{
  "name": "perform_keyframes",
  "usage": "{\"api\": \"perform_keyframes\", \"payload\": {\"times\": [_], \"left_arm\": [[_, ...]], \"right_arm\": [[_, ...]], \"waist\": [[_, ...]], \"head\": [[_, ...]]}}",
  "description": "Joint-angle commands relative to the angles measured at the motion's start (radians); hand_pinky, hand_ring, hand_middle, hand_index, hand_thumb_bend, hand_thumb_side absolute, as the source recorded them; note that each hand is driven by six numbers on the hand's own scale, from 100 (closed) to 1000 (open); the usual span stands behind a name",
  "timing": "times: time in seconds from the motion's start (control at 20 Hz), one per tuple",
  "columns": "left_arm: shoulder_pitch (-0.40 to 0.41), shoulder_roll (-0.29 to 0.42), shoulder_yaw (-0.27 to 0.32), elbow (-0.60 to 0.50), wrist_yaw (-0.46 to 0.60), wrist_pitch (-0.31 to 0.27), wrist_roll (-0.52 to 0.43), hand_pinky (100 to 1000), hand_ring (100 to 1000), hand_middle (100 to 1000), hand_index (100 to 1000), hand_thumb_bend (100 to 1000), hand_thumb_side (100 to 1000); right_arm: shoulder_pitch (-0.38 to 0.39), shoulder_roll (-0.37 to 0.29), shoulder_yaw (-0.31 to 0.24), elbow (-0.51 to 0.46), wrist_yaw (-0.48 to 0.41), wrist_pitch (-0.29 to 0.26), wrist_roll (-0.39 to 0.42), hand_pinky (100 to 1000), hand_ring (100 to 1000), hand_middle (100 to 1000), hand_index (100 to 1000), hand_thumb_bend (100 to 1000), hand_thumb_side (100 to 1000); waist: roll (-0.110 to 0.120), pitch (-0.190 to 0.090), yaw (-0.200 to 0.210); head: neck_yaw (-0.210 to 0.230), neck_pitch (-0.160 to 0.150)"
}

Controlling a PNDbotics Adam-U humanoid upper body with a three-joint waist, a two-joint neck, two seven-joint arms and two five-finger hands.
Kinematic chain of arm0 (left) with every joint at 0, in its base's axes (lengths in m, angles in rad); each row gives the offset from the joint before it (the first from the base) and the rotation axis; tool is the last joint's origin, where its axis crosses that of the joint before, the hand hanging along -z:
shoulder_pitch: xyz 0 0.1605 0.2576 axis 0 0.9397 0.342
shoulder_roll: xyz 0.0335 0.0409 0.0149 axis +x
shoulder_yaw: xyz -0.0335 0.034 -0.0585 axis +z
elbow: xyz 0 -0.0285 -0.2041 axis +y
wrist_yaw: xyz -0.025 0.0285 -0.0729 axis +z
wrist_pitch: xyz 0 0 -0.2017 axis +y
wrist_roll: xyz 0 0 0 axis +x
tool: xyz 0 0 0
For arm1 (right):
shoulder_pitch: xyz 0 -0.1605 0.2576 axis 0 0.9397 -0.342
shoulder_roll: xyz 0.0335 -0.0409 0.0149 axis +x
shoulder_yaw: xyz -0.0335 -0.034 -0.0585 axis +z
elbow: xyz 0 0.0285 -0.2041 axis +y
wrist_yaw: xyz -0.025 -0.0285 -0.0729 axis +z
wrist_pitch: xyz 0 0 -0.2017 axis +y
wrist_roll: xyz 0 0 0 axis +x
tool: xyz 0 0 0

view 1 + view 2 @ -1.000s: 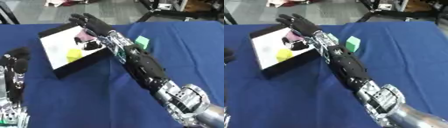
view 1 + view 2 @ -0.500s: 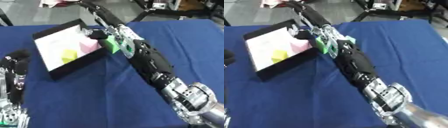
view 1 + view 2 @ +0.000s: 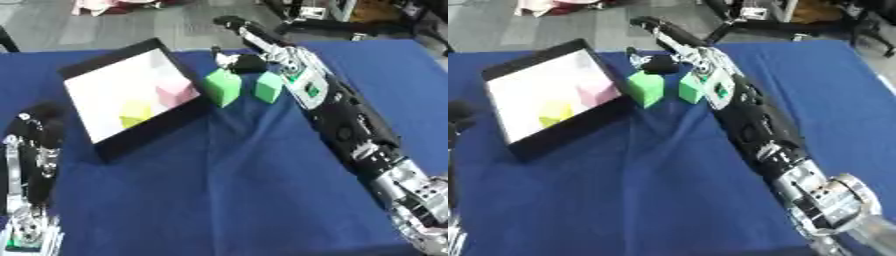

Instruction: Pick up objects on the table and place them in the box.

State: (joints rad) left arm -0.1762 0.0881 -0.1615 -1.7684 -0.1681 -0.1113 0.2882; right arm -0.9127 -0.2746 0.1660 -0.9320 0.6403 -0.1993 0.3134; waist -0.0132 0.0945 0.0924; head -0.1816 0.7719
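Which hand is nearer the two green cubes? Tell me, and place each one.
Right. The right hand hangs just beyond the green cubes, fingers stretched over the table's far edge. The left hand hovers at the near left, beside the box.

My right arm point(image 3: 350, 125) is black with a silver elbowish joint and green marks; my left hand point(image 3: 35, 150) is black too.

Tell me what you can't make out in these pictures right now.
- Left hand: cut off by the left edge in the right eye view.
- Box: its pink block and yellow block are washed out by glare.
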Motion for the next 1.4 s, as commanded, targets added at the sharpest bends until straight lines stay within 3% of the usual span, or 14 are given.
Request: {"api": "perform_keyframes", "payload": {"times": [0.05, 0.3, 0.6, 0.8, 1.2, 1.3, 1.4], "left_arm": [[-0.008, 0.018, 0.006, -0.010, -0.003, -0.001, 0.005, 748, 728, 604, 694, 831, 780], [-0.009, 0.015, 0.006, -0.010, -0.004, 0.000, 0.005, 748, 728, 604, 694, 832, 779], [-0.011, 0.013, 0.005, -0.010, -0.003, -0.001, 0.004, 747, 729, 604, 694, 831, 780], [-0.012, 0.011, 0.003, -0.010, -0.003, -0.001, 0.003, 747, 730, 604, 694, 832, 780], [-0.014, 0.007, 0.001, -0.010, -0.001, -0.001, 0.003, 747, 730, 604, 693, 833, 779], [-0.014, 0.007, 0.001, -0.010, -0.001, -0.001, 0.002, 747, 731, 604, 693, 833, 780], [-0.014, 0.006, 0.000, -0.010, -0.001, -0.001, 0.002, 747, 731, 604, 693, 833, 780]], "right_arm": [[-0.016, -0.019, -0.013, 0.026, 0.039, 0.020, 0.046, 981, 1000, 1000, 1000, 100, 850], [-0.019, 0.009, -0.011, 0.074, 0.158, 0.022, 0.061, 995, 1000, 1000, 1000, 100, 861], [-0.020, 0.046, -0.014, 0.117, 0.289, 0.035, 0.000, 999, 1000, 1000, 1000, 100, 749], [-0.023, 0.067, -0.018, 0.143, 0.343, 0.042, -0.029, 1000, 1000, 1000, 1000, 100, 765], [-0.028, 0.091, -0.032, 0.187, 0.409, 0.074, -0.097, 995, 990, 1000, 1000, 100, 687], [-0.028, 0.097, -0.034, 0.196, 0.423, 0.080, -0.110, 982, 960, 1000, 1000, 100, 603], [-0.027, 0.102, -0.036, 0.201, 0.434, 0.086, -0.122, 935, 863, 1000, 1000, 100, 415]], "waist": [[-0.008, -0.025, 0.001], [-0.005, -0.025, 0.005], [-0.004, -0.026, 0.011], [-0.003, -0.025, 0.013], [0.001, -0.022, 0.020], [0.001, -0.022, 0.021], [0.002, -0.022, 0.022]], "head": [[0.004, -0.002], [-0.001, -0.002], [-0.008, -0.002], [-0.013, -0.002], [-0.023, -0.002], [-0.025, -0.002], [-0.025, -0.002]]}}
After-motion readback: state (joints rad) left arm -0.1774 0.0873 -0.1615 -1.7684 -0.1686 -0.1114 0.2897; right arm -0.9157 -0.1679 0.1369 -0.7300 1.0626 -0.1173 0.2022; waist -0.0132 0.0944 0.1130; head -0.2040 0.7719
